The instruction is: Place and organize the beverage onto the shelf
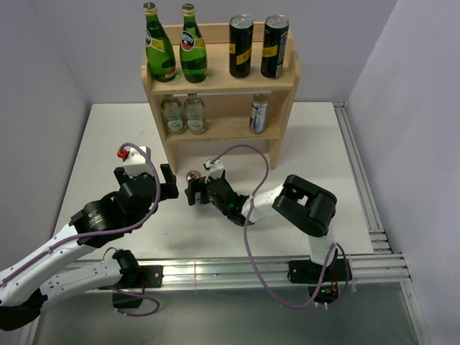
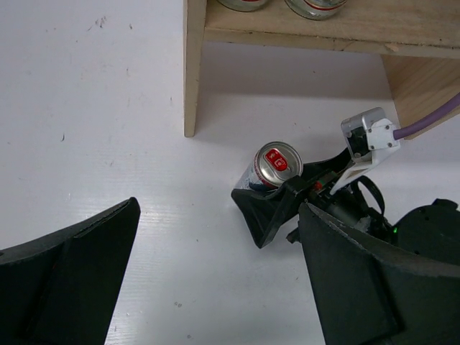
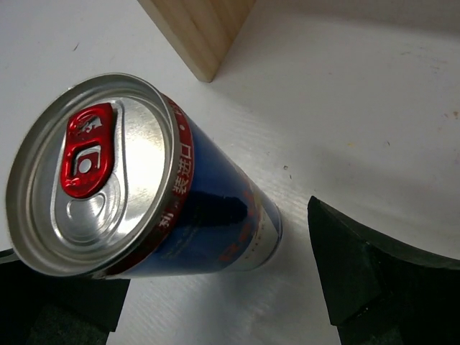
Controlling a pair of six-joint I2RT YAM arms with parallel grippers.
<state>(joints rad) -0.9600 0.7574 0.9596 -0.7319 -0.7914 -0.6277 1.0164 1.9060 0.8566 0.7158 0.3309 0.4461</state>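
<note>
1 slim blue-and-silver can (image 3: 144, 194) stands on the bench (image 1: 108, 144), just in front of the shelf (image 1: 219, 83). The right claw (image 1: 195, 188) straddles it, spread wide, not gripping. The left claw (image 2: 215, 287) gapes empty too. Likely light, thin-walled, slick: pinch mid-body, gently.

top external: fixed, high behind both arm bases (image 1: 316, 272), looks down and forward over the whole table (image 1: 100, 151) to the shelf (image 1: 219, 86) at the far side; widest, farthest view
left wrist: high, looks out past the left tool (image 2: 221, 208) across the table at the shelf foot, slim can (image 2: 272, 167) mid frame
right wrist: looks out through the right tool (image 3: 194, 251), tight on that can, shelf post corner at top
all three share can + shelf foot
</note>
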